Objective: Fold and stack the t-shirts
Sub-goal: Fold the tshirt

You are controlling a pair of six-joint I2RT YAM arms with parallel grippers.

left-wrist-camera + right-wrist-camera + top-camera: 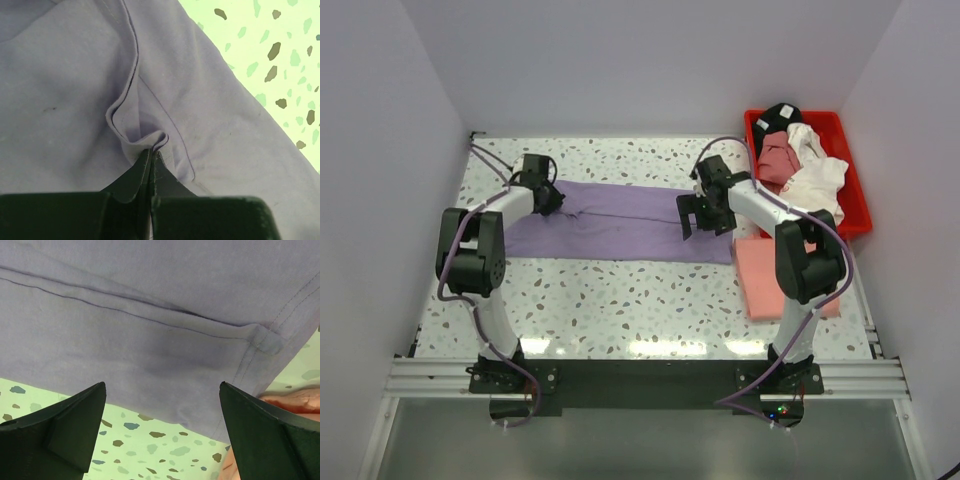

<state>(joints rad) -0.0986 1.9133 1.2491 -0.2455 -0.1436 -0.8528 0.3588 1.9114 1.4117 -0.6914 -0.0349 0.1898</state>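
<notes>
So far, one salmon-pink shirt (760, 278) lies folded at 4 o'clock. The lavender shirt (620, 225) spans the bench (620, 300) centre, part-folded: the left gripper (552, 197) pinches its 9 o'clock end, the right gripper (698, 215) gapes wide at 3. The other shirts (800, 160) wait in the red bin (857, 195).

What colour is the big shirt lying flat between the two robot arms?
The shirt is lavender-purple, clearest in the top external view.

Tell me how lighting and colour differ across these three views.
Top view: even light, pale glare on the table near its front edge. Left wrist: table tinted green, purple shirt looks grey-blue, left tool nearly black. Right wrist: same green tint, right tool dark.
</notes>
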